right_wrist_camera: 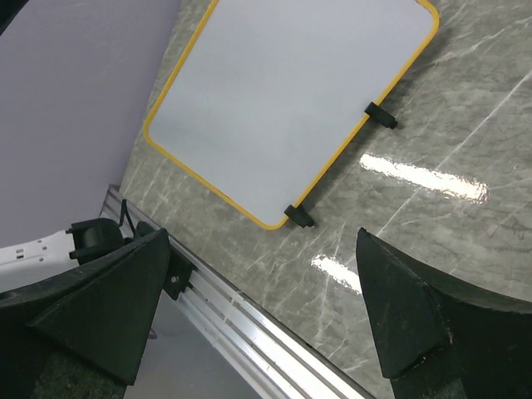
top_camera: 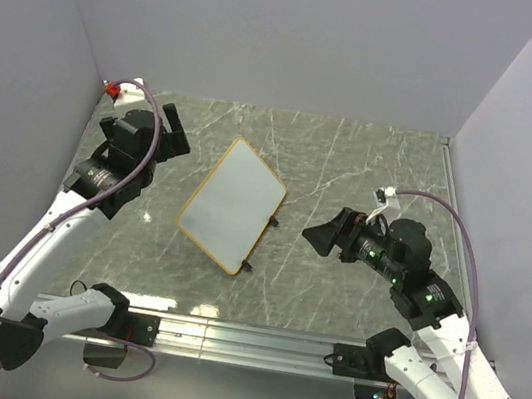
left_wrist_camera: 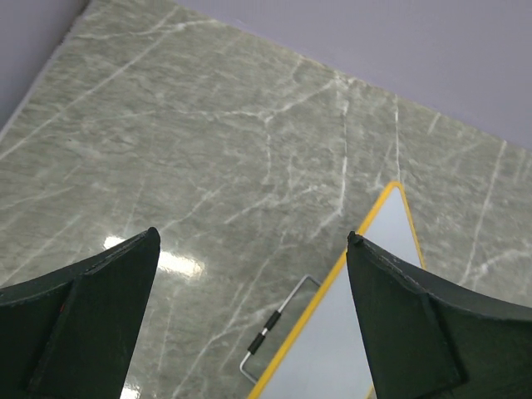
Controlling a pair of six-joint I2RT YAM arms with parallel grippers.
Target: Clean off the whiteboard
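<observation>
White rectangular whiteboard (top_camera: 232, 204) with a thin tan frame lies flat and askew on the grey marbled table (top_camera: 373, 166), between the arms, its face showing no marks; the left gripper (top_camera: 173, 127) and right gripper (top_camera: 318, 236) stand wide open, empty, clear of it, so erasing seems done and the next move calls only for staying off

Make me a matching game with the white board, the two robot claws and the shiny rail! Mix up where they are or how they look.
Things:
1. whiteboard
2. left gripper
3. right gripper
4. metal rail

Places and states:
A. open, to the right of the board
B. silver, along the near edge of the table
C. lying flat in the middle, white with no marks showing
D. open, to the left of the board

Pairs: 1-C, 2-D, 3-A, 4-B
</observation>
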